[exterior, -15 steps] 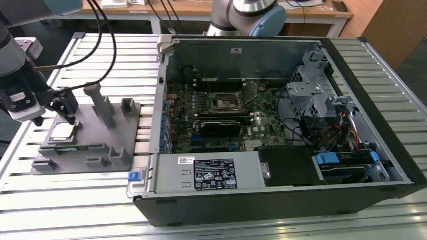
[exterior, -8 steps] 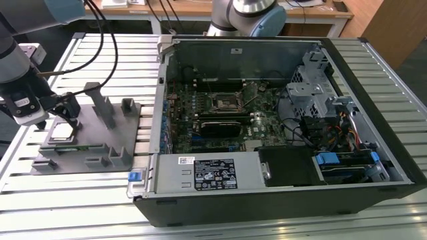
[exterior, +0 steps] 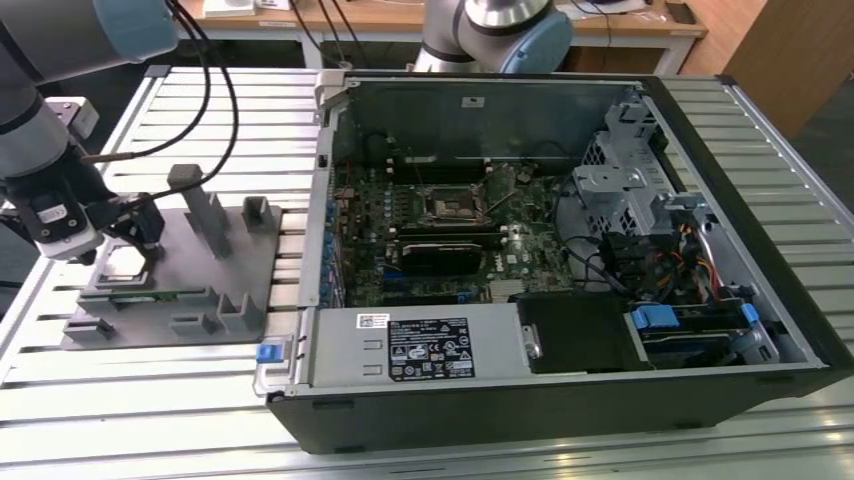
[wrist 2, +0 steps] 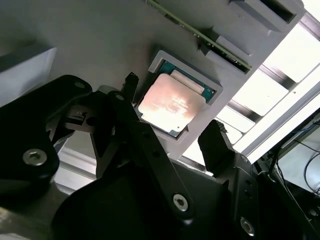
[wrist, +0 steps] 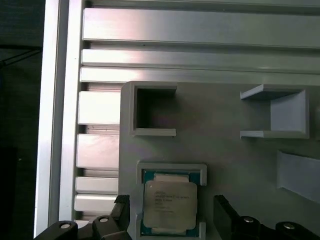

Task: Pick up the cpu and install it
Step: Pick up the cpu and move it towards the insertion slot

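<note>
Hovering low over a grey tray (exterior: 200, 290) near the bench's (exterior: 160, 400) edge on the exterior view's left, the claw (exterior: 131, 240) hangs from the arm (exterior: 34, 130). Its two dark fingers (exterior: 144, 228) point down at the cpu (exterior: 122, 262), a pale square lying flat in a recess close to the tray's edge on that same side. An open computer case (exterior: 534, 410) takes up the bench's middle and the exterior view's right, just beside the tray. Its black socket (exterior: 454, 205) sits on the circuit board (exterior: 400, 220) inside, well apart from the cpu. In the second wrist view, the cpu (wrist 2: 172, 107) lies in its shallow recess, silvery top up, and the claw (wrist 2: 172, 111) is spread wide: one finger stands beside one side of the chip and the other beside the opposite side, with no contact that I can make out. A thin green strip (wrist 2: 200, 34) stands on edge in a slot just past the recess. In the first wrist view, the cpu (wrist: 169, 205) lies between the parted fingers (wrist: 222, 212), with a gap on each side. A square walled pocket (wrist: 155, 112) lies further along the tray, and the bench's slats (wrist: 200, 25) run beyond the tray's edge.
</note>
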You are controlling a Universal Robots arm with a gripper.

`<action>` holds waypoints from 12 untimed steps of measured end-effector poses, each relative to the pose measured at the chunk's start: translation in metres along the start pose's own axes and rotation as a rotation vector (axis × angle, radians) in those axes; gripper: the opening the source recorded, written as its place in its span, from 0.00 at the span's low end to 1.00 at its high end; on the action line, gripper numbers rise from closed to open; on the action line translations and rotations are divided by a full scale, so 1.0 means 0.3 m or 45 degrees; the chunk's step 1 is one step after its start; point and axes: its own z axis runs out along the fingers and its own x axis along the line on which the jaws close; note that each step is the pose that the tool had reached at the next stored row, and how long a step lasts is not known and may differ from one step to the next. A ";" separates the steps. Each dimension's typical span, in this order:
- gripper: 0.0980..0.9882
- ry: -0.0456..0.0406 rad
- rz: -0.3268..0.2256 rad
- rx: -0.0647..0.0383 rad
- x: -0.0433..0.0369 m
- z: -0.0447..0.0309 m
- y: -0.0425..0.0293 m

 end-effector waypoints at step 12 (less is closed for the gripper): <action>0.66 0.000 0.012 0.000 0.002 0.022 -0.001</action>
